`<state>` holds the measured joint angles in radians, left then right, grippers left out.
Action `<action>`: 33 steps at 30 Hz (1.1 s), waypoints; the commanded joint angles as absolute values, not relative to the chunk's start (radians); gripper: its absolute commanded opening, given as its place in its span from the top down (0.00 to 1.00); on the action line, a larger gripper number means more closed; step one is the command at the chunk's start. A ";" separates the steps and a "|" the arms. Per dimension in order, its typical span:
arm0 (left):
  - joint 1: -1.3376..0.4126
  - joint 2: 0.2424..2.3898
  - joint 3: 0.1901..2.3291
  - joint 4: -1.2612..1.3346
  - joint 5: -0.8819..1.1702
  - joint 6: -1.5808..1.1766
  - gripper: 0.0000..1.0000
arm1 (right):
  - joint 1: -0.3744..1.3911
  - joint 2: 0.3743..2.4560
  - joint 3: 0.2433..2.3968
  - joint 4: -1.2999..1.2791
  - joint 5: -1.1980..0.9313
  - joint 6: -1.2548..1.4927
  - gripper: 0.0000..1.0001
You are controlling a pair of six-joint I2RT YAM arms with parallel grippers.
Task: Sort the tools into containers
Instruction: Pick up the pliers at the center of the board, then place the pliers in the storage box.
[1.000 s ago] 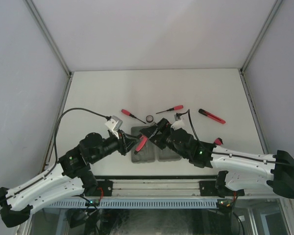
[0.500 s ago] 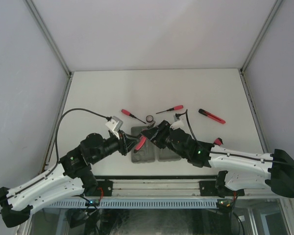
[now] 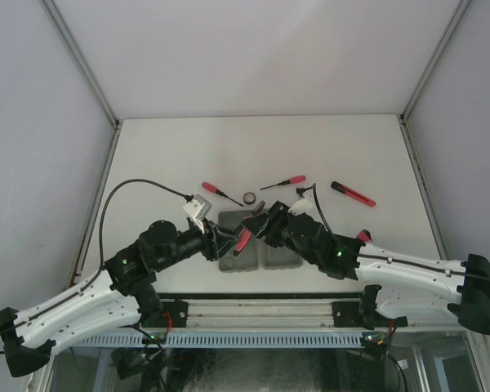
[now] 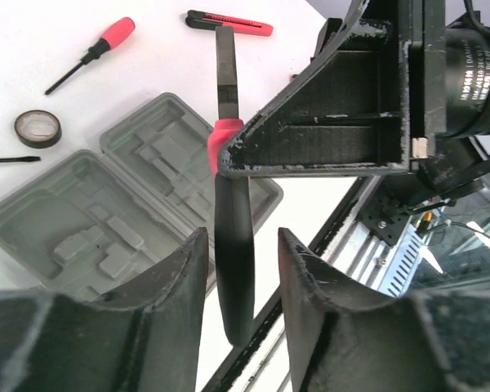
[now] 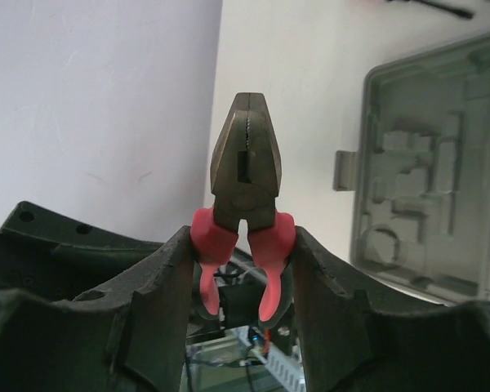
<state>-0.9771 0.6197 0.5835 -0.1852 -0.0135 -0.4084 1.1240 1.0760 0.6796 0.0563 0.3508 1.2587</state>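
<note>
Red-handled pliers [image 3: 243, 238] hang in the air above the open grey case [image 3: 279, 257], between my two grippers. My right gripper [image 5: 241, 237] is shut on the pliers [image 5: 245, 171], with both fingers pressing the red handles and the steel nose pointing away. My left gripper [image 4: 241, 245] is open. Its fingers stand either side of one handle of the pliers [image 4: 233, 245], with a gap on each side. The case [image 4: 82, 204] lies below with its moulded recesses bare. In the top view my left gripper [image 3: 220, 241] and right gripper [image 3: 257, 224] meet over the case.
Behind the case lie a red-handled screwdriver [image 3: 215, 190], a black ring [image 3: 250, 197], a second screwdriver [image 3: 286, 182] and a slim red-black stick tool [image 3: 353, 193]. The table's near edge and metal rail [image 3: 261, 309] run just below the case.
The right gripper has closed on the pliers' red handles. The left gripper's jaws have then widened off the handle. The pliers stay above the case.
</note>
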 commanded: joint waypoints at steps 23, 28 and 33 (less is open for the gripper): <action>-0.854 0.702 0.636 -0.316 -0.038 -0.525 0.46 | 1.039 1.084 0.804 -0.376 0.457 0.789 1.00; -0.730 0.754 0.638 -0.322 0.054 -0.549 0.43 | 1.020 1.090 0.832 -0.483 0.493 0.810 1.00; -0.685 0.774 0.689 -0.429 -0.021 -0.538 0.38 | 0.974 1.136 0.870 -0.564 0.414 0.777 1.00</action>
